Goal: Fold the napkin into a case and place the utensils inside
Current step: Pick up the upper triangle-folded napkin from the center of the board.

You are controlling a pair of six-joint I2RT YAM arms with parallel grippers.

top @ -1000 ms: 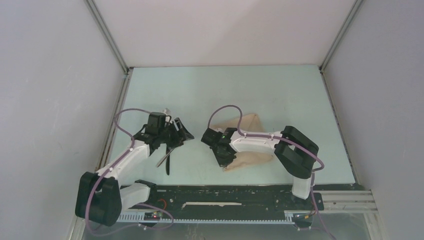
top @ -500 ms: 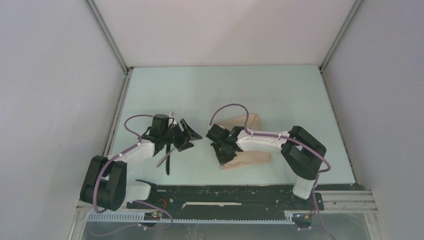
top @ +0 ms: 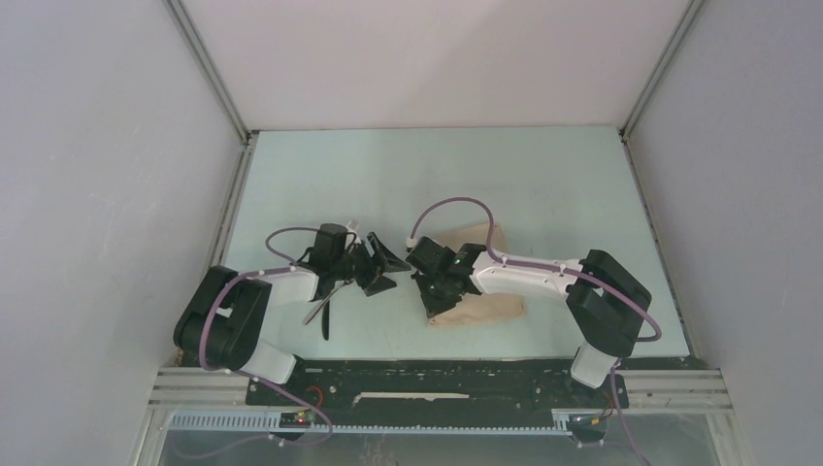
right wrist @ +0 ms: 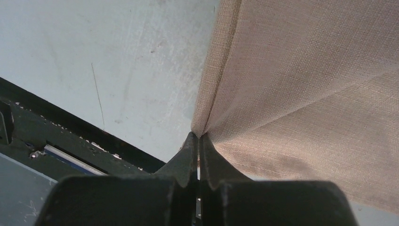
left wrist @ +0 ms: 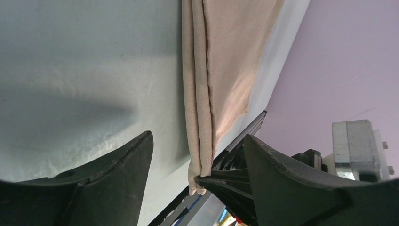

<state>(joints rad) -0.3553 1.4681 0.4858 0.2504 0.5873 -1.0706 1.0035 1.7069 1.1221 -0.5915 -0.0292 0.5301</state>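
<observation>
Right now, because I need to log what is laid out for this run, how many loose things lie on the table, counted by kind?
napkin, beige cloth: 1
knife, black: 1
fork, silver: 1
Total: 3

The soft beige cloth napkin (top: 490, 307) lay on the pale flat tabletop (top: 543, 184), straight ahead of the left gripper (top: 392, 273), one corner nipped in the right gripper (right wrist: 197, 139). The slim black knife (top: 326, 320) and silver metal fork (top: 312, 313) lay side by side behind the left gripper.
</observation>
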